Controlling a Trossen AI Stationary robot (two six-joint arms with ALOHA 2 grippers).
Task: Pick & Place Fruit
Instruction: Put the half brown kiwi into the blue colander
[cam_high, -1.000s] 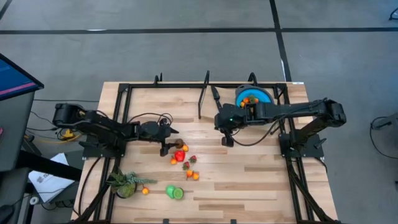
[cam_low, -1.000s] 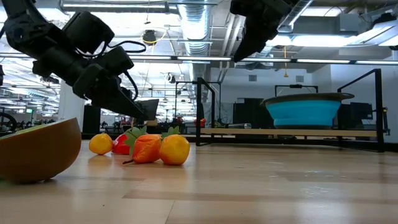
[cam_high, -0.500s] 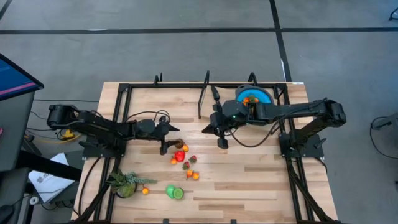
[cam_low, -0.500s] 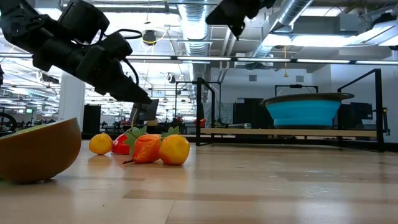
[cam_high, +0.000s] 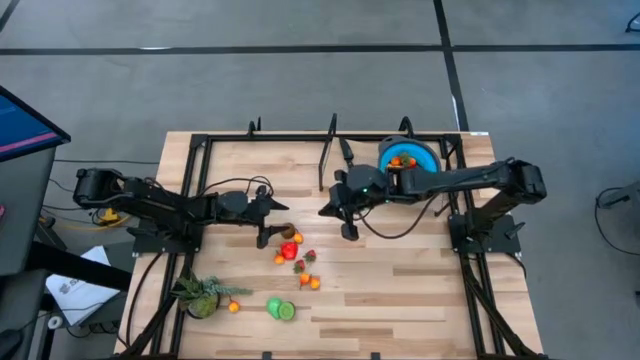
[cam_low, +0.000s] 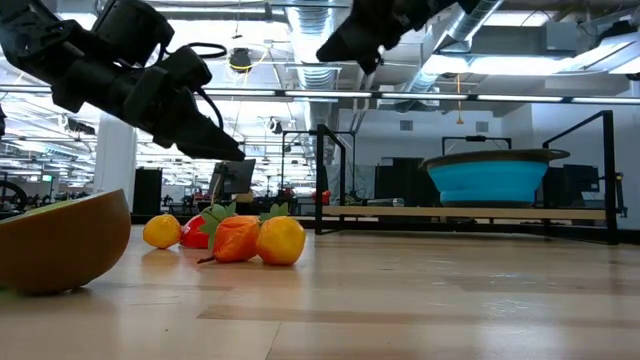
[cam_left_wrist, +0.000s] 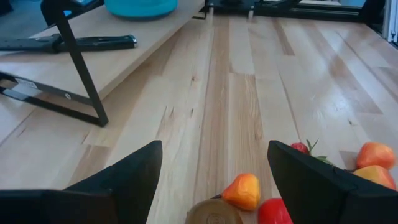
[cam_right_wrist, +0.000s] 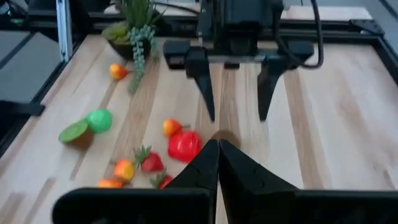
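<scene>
Right gripper (cam_high: 326, 211), fingers pinched shut and empty, swinging from bowl (cam_high: 408, 157) back toward fruit pile (cam_high: 293, 256) at table's 9 o'clock; left gripper (cam_high: 283, 218) hovering there, fingers spread wide, empty. No pick starting.

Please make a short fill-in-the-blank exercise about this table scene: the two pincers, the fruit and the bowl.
1. The left pincer hangs over the fruit pile with its fingers ____.
2. The right pincer has its fingers ____ and holds nothing.
3. The bowl that holds some fruit is ____ in colour.

Missing words: open; shut; blue
</scene>
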